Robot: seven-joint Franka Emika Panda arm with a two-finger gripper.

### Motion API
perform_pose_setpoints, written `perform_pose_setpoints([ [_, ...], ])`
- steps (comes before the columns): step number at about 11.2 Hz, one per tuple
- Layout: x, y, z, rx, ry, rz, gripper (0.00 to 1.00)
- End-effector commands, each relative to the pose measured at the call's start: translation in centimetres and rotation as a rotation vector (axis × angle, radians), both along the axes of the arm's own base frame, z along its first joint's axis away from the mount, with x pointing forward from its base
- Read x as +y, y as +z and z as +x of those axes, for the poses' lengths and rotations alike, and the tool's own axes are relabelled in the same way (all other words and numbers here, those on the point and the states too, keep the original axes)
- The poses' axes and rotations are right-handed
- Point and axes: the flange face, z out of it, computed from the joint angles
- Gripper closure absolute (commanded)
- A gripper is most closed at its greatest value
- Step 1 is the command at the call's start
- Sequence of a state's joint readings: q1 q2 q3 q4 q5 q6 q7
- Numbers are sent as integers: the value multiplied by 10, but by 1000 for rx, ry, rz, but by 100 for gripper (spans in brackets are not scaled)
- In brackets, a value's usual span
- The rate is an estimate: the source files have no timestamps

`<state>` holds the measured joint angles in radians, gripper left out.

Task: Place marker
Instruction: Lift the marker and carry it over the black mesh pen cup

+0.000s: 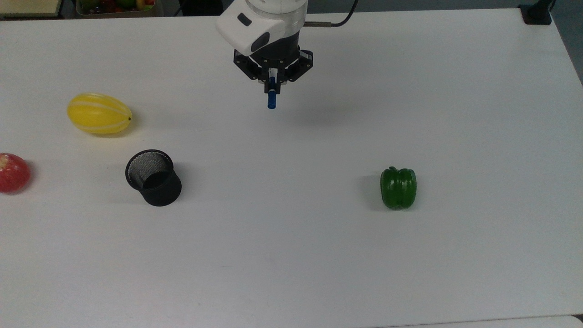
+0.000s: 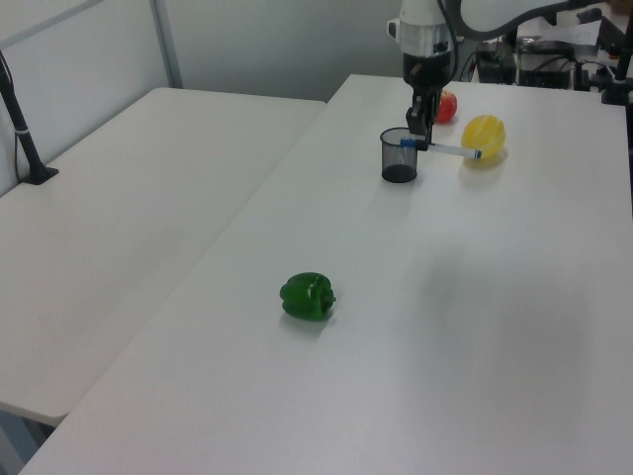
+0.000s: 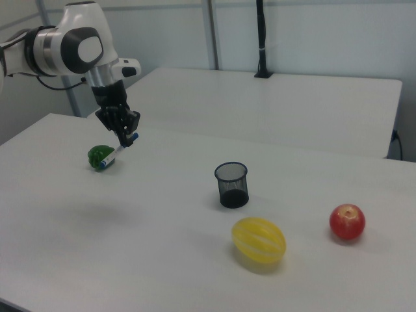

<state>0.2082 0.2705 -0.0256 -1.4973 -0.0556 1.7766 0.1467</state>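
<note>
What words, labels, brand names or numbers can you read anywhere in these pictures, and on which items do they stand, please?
None can be read.
The marker, held in the gripper, bears a blue label too small to read.
The black mesh cup and green pepper show no text.
</note>
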Motion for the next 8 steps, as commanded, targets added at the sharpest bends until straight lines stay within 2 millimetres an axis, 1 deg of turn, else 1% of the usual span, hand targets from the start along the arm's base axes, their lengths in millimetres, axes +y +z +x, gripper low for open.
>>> perform_pose_setpoints([
  [1,-41,4,7,8,8,-8,87],
  [3,-99,0,15,8,-1,-13,87],
  [5,-146,4,16,2,-13,-13,87],
  [6,-162,5,17,-14,-31,-10,87],
  [8,-186,15,28,-145,-70,-8,87],
])
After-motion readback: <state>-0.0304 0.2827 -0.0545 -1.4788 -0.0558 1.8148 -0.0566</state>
